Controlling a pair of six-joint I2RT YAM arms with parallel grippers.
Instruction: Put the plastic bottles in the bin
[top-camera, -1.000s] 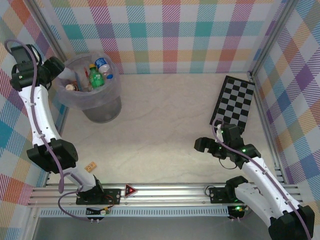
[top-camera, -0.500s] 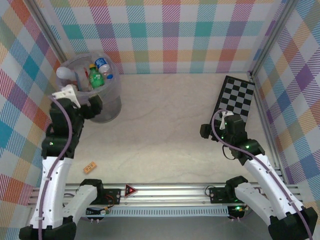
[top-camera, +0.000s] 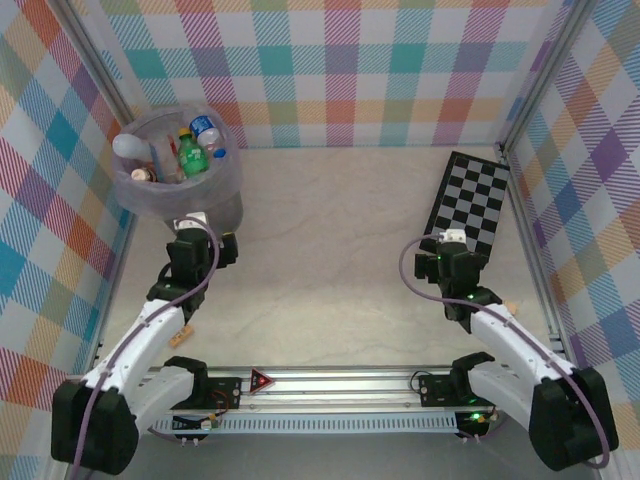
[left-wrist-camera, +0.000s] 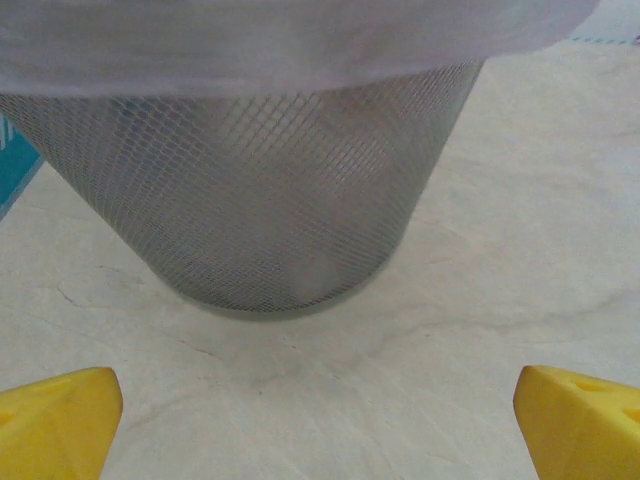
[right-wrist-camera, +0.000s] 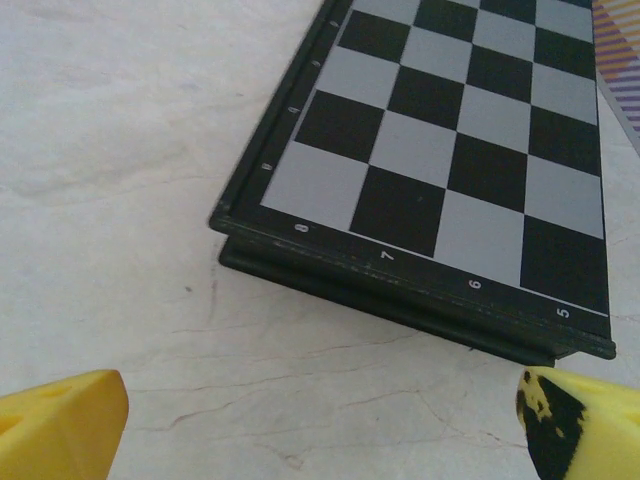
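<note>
The bin (top-camera: 228, 178) stands at the far left of the table, with plastic bottles inside it: a green one (top-camera: 190, 157), a clear one with a blue cap (top-camera: 207, 134) and a pale one (top-camera: 126, 147) at the left rim. My left gripper (top-camera: 203, 228) is well above the table just in front of the bin, open and holding nothing. The left wrist view has the bin's mesh wall (left-wrist-camera: 250, 190) straight ahead, and my left gripper (left-wrist-camera: 320, 430) has only bare table between its yellow fingertips (left-wrist-camera: 55, 420). My right gripper (top-camera: 450, 240) is open too, with nothing in it, at the checkerboard's near corner.
A black-and-white checkerboard (top-camera: 470, 205) lies at the right; its dark edge (right-wrist-camera: 400, 290) runs just ahead of my right gripper (right-wrist-camera: 320, 430). A small tan block (top-camera: 181, 336) lies by the left arm near the front rail. Plaid walls enclose the table.
My left arm came down from beside the bin's rim to well above the table in front of it, and its gripper opened. My right gripper swung toward the checkerboard's corner.
</note>
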